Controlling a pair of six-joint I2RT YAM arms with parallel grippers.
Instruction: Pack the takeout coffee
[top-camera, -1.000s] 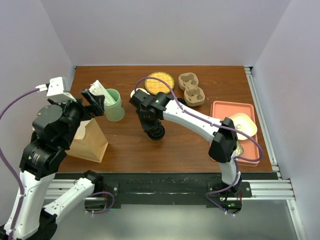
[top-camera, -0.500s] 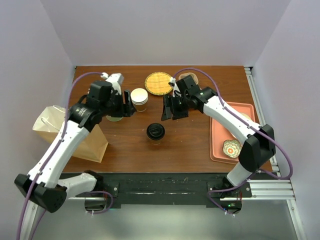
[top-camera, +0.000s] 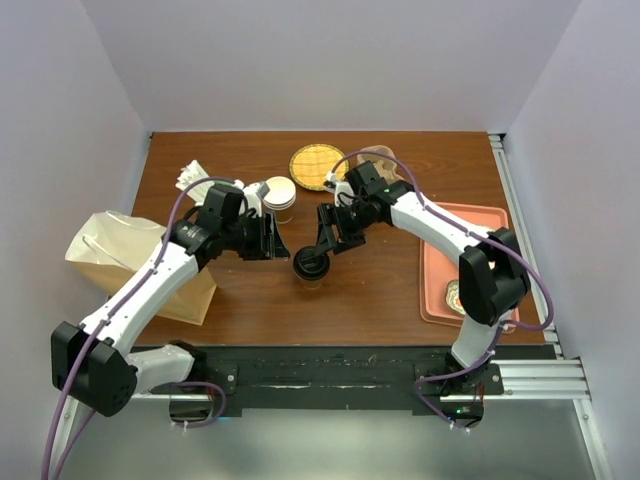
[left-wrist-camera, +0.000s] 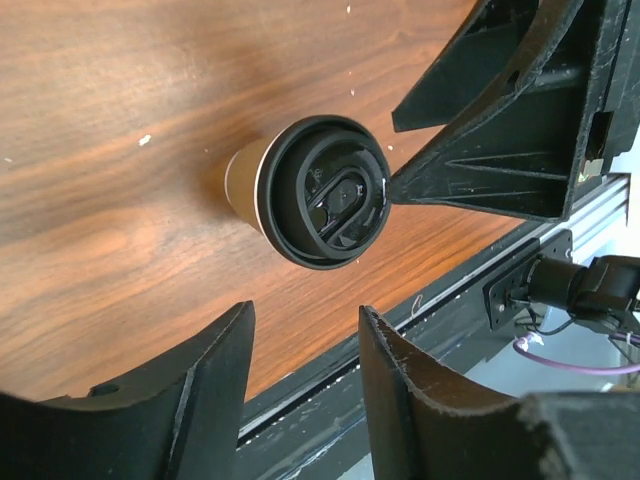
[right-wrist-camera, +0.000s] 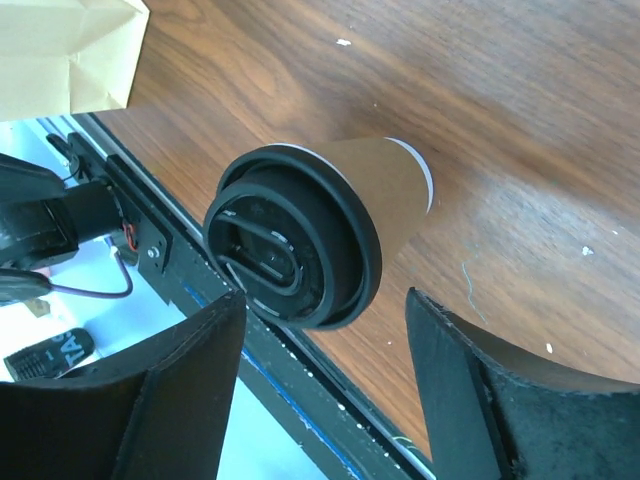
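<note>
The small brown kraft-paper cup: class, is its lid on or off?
On. The round black plastic lid covers the mouth of the small brown kraft-paper cup in both wrist views.

Coffee cup (top-camera: 311, 266): upright on the table (top-camera: 380, 290), centre, toward the front.
Left gripper (top-camera: 275, 243): just left of the cup, apart.
Right gripper (top-camera: 328, 238): just behind the cup, slightly right.
Paper bag (top-camera: 120, 255): far left, overhanging the table's edge.
Tray (top-camera: 440, 290): right side.
Second cup (top-camera: 279, 193): behind the left gripper.
Round mat (top-camera: 317, 165): back centre.
</note>
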